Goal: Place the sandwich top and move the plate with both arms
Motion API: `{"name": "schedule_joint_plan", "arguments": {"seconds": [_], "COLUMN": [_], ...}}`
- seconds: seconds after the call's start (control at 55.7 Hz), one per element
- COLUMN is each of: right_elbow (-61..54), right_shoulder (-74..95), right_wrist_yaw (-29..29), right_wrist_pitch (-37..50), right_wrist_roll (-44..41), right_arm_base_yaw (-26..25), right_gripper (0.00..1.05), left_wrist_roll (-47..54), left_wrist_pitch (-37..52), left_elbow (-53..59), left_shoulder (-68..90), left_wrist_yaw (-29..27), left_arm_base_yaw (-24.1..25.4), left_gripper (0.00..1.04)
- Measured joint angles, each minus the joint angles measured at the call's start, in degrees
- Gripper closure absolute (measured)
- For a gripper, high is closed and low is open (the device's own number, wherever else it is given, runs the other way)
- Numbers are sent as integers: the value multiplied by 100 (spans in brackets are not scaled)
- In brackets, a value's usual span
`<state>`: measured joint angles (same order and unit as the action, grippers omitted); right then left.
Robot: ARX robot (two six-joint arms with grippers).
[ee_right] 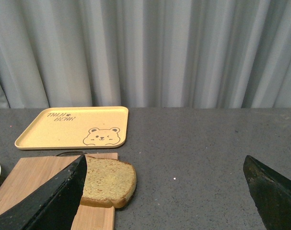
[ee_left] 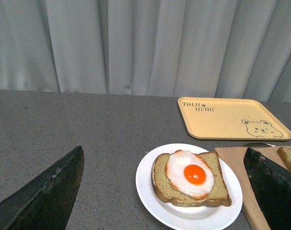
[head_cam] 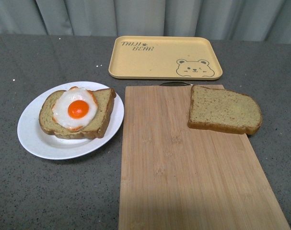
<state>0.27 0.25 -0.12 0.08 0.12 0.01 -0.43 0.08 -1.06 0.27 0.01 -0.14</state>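
Note:
The sandwich top [head_cam: 224, 110], a plain brown slice, lies on the far right corner of a wooden board [head_cam: 183, 167], partly over its edge. To the left, the white plate [head_cam: 35, 139] holds a second slice topped with a fried egg [head_cam: 75, 112]. Neither arm shows in the front view. In the left wrist view my left gripper [ee_left: 163, 158] is open, short of the plate [ee_left: 150, 191] and raised above the table. My right gripper [ee_right: 164, 158] is open too, and the sandwich top [ee_right: 109, 179] lies beyond one of its fingers [ee_right: 54, 201].
A yellow tray [head_cam: 164, 57] with a bear drawing sits behind the board, near the grey curtain. The board takes up the middle and near right of the dark grey table. A dark handle [head_cam: 175, 84] pokes out at the board's far edge.

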Motion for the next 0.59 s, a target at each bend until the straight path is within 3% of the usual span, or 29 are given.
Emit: {"name": "schedule_joint_plan", "arguments": {"seconds": [0.593], "right_elbow": [0], "right_shoulder": [0], "right_wrist_yaw": [0], "right_wrist_pitch": [0], "right_wrist_roll": [0], "right_arm_base_yaw": [0], "right_gripper": [9], "left_wrist_roll": [0], "left_wrist_pitch": [0], "left_elbow": [0], "left_shoulder": [0], "left_wrist_yaw": [0], "left_arm_base_yaw": [0], "left_gripper": [7]}}
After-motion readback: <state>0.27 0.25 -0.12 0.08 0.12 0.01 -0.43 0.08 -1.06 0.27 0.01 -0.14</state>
